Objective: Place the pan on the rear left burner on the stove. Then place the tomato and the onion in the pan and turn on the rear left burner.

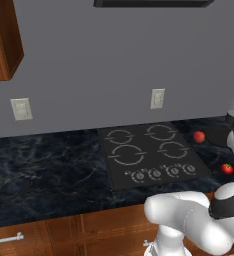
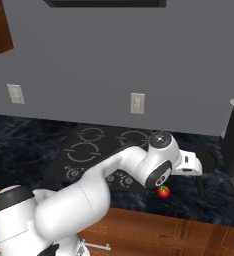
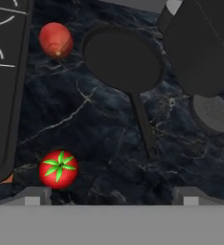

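I had the gripper (image 3: 109,194) hanging over the dark marbled counter (image 3: 99,124), fingers spread wide and empty. The shallow matte black frying pan (image 3: 122,60) sat beside the black glass stove (image 3: 6,86), between the pinkish-red onion (image 3: 55,39) and a dark appliance (image 3: 205,48); the bright red tomato (image 3: 59,169) lay nearer.

The white arm (image 2: 89,192) rises from its base, bends at a dark-capped joint and reaches forward and to the right, low over the work surface. Its round wrist section (image 2: 159,160) sits at the far end of the reach, with the hand pointing downward. The gripper (image 3: 111,194) faces down, its two small finger tips (image 3: 35,195) spread wide apart with nothing between them.
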